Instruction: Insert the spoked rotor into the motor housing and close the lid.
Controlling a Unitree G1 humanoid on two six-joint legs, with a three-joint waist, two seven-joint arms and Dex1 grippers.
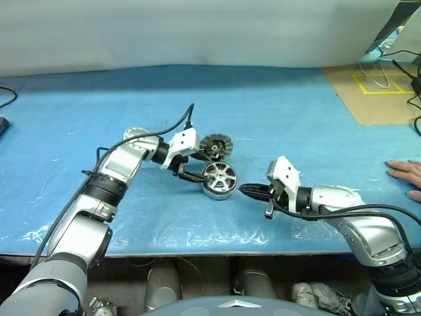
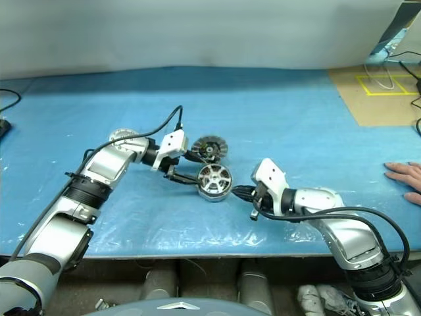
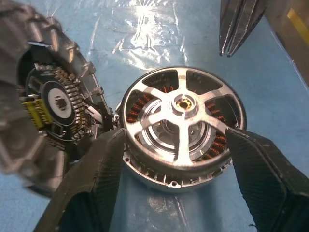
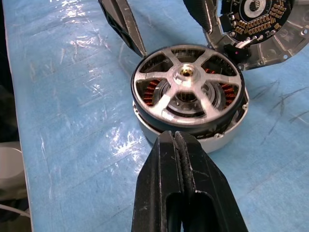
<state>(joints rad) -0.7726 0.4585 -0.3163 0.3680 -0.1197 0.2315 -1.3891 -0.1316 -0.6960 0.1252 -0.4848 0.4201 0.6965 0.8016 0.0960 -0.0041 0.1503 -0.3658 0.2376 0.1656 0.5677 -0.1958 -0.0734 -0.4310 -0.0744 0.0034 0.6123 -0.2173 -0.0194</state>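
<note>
Currently: spoked rotor [image 3: 186, 123] seated in motor housing [image 4: 212, 137] on blue table cover [image 1: 276, 118]. Left gripper [image 3: 176, 159] spread, fingers flanking the housing. Lid [image 1: 214, 146] tilted just behind it, ribbed face showing, nearest the left arm. Right gripper [image 4: 181, 145] pressed together, empty, tips at the housing's right side. No legible writing.

Silver-grey arm shells with black joint bands are seen; white wrist blocks carry black two-finger grippers, left gripper [image 1: 197, 166], right gripper [image 1: 245, 191]. Black cables are looped along both forearms.
</note>
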